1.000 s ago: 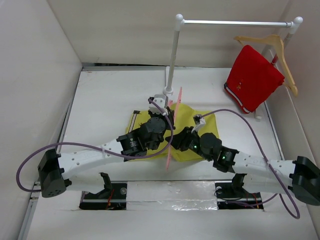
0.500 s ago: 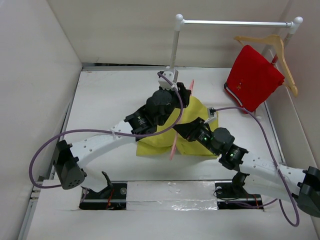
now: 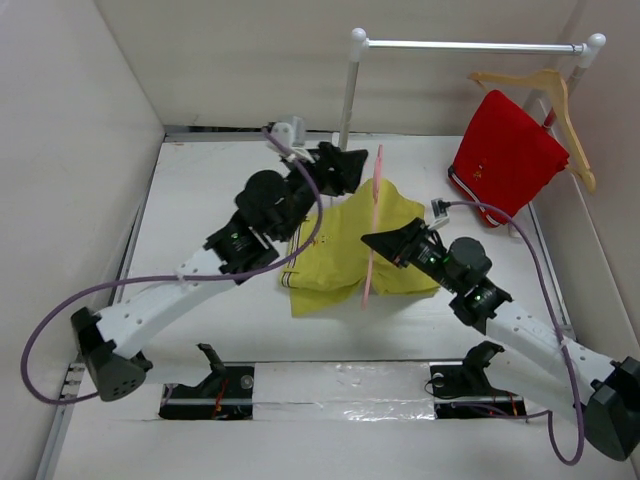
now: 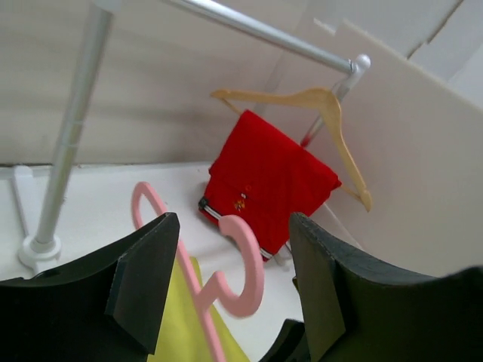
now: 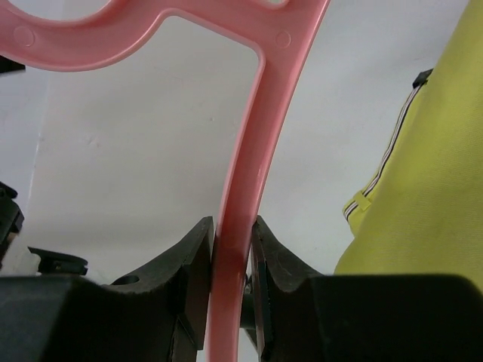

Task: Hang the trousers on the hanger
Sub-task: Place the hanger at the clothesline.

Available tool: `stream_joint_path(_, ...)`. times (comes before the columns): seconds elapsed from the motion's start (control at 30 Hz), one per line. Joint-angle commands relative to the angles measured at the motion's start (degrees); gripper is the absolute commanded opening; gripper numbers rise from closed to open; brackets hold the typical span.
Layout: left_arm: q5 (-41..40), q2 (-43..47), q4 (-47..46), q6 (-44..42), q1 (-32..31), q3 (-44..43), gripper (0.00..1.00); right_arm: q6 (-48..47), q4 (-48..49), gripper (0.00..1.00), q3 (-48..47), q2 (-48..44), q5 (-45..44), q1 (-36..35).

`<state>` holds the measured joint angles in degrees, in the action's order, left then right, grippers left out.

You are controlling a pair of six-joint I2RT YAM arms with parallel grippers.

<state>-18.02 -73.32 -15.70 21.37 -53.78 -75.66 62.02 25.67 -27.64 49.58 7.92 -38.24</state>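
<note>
Right hand (image 5: 230, 253) around hanger (image 5: 247, 166) (wrist view)

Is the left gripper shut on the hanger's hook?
No, the left gripper stands partly open, with the hanger hook in the gap between its fingers.

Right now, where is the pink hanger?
The hanger is mid-table in the top view, clamped by the right gripper against the trousers, its hook beside the left gripper.

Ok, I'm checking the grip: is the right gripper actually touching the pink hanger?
Touching. The right wrist view shows both fingers of the right gripper pressed against the hanger, with no gap.
</note>
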Motion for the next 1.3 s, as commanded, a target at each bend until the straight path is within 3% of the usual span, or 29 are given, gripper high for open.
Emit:
stream_joint_path(0.0,-0.3,9.3,-6.3,-0.8,2.9,4.5,0.56,-2.4,8.2,0.0,-7.6,-0.1,6.4,5.4)
stream_joint_path(0.23,-2.1,20.2,-9.2,0.5,6.1,23.3,0.53,-1.7,10.1,0.0,-17.1,6.4,17.2,15.7)
stream_joint_path(0.47,-3.1,22.5,-14.4,1.8,6.7,40.5,0.52,-0.6,10.7,0.0,-26.8,13.4,23.2,22.5)
stream_joint_path(0.8,-8.3,28.9,-20.0,-3.2,7.2,50.9,0.52,4.7,17.5,0.0,-38.4,26.4,29.5,28.9)
stream_joint_path(1.27,-3.4,29.0,-19.5,-2.6,7.2,51.4,0.52,6.3,19.5,0.0,-47.9,36.2,30.2,34.0)
